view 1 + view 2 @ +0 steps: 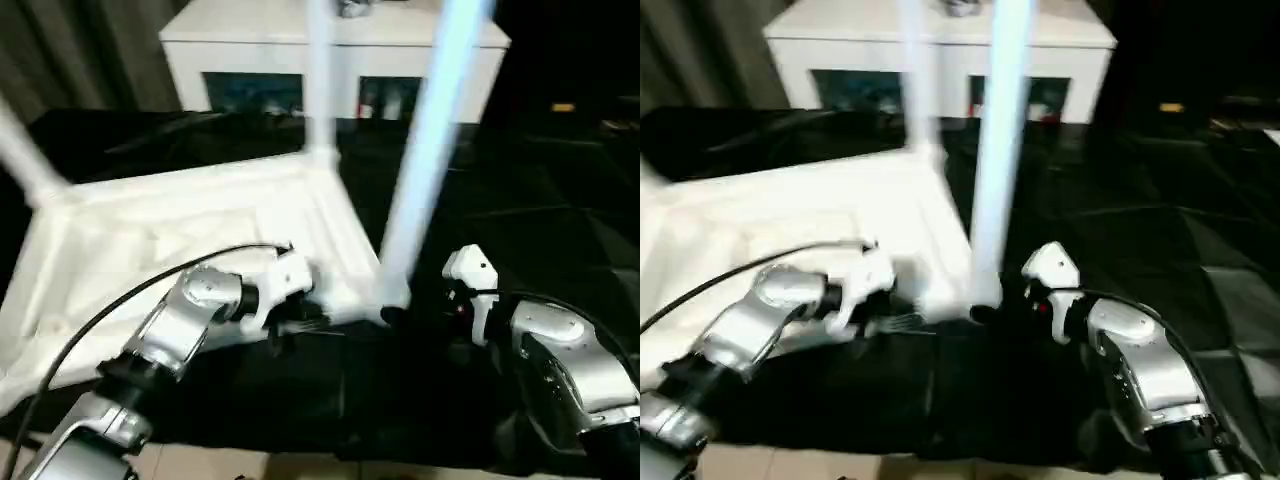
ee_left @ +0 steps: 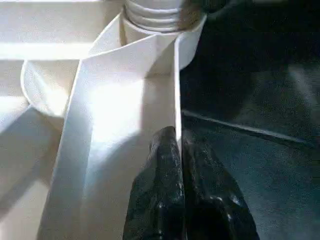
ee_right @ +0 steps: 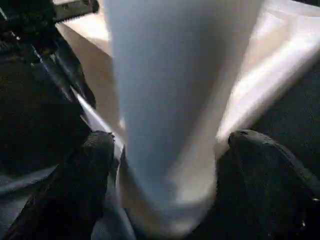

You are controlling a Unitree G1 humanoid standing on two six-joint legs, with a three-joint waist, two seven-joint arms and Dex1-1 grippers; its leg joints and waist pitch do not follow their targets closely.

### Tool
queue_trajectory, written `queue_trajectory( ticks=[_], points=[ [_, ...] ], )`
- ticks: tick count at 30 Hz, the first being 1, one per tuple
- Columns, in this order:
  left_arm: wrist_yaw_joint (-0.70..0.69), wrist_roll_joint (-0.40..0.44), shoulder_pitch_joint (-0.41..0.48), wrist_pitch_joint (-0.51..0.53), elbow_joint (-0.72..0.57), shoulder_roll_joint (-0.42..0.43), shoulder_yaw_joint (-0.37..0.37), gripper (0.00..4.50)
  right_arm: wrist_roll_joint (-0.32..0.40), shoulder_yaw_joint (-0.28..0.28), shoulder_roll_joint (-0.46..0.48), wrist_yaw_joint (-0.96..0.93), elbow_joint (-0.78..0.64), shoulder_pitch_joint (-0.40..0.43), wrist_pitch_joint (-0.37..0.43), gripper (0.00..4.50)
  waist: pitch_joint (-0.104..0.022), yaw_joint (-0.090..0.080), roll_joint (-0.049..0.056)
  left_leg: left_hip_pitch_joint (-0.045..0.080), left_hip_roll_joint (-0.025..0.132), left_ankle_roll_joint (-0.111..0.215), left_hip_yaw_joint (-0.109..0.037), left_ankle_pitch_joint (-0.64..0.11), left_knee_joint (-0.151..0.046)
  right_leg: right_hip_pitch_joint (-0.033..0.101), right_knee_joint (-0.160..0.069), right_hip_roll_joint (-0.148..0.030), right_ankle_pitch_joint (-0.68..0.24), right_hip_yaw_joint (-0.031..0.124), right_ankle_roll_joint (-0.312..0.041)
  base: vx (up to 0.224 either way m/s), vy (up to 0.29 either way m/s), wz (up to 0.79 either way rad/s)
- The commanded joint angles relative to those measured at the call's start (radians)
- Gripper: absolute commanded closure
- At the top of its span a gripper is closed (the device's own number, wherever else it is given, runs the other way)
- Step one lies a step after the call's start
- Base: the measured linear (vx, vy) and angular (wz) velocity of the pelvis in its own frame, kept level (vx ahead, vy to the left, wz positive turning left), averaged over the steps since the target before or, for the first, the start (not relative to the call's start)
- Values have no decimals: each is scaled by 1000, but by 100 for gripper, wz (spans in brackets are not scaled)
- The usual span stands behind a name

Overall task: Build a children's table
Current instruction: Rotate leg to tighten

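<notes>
No readable text, labels or numbers anywhere.

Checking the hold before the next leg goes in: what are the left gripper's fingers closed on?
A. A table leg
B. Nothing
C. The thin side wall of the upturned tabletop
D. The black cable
C: in the left wrist view the left gripper pinches the tabletop's thin side wall, just short of the corner socket.
</notes>
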Motion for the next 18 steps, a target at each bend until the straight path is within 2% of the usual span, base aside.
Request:
queue_trajectory(
  ticks=[1, 4, 5, 6, 8, 10, 14, 18],
  points=[
    [-13, -5, -5, 1, -33, -2, -10, 450, -2, 7, -8, 6, -3, -12, 2, 51, -55, -5, -7, 19, 33, 46, -2, -270, -81, 39, -54, -22, -211, 31, -258, 0, 0, 0],
    [0, 5, -12, -5, -15, -5, -4, 450, -37, 30, 1, 6, 44, -33, -20, 51, -57, -7, -11, 11, 30, 43, -3, -247, -81, 43, -52, -24, -212, 32, -242, 0, 0, 0],
    [0, 6, -13, -5, -14, -5, -3, 450, -40, 34, -2, 13, 46, -34, -24, 51, -57, -7, -11, 12, 29, 43, -3, -246, -80, 42, -52, -23, -213, 32, -241, 0, 0, 0],
    [0, 4, -13, -3, -16, -3, -3, 450, -43, 38, -5, 19, 48, -34, -28, 76, -58, -6, -11, 14, 29, 45, -1, -241, -79, 41, -53, -23, -207, 34, -241, 0, 0, 0],
    [2, 4, -14, 0, -17, 0, -2, 450, -43, 37, -6, 22, 50, -34, -27, 76, -59, -6, -11, 11, 29, 55, -1, -221, -77, 44, -50, -23, -183, 34, -243, 0, 0, 0],
    [0, 3, -16, 2, -16, 3, -2, 450, -32, 24, -1, 17, 56, -38, -23, 103, -60, -5, -10, 11, 29, 66, 0, -200, -75, 44, -48, -23, -161, 34, -250, 0, 0, 0],
    [0, 3, -18, 1, -11, 3, -2, 450, -23, 18, 2, 21, 62, -43, -26, 125, -60, -5, -11, 12, 29, 68, 1, -209, -75, 44, -50, -23, -180, 34, -250, 0, 0, 0],
    [-3, 3, -17, 0, -5, 4, -4, 450, -12, 10, 10, 35, 59, -37, -29, 169, -60, -5, -11, 12, 29, 65, 0, -216, -75, 44, -50, -23, -188, 34, -247, 0, 0, 0]
  ],
)
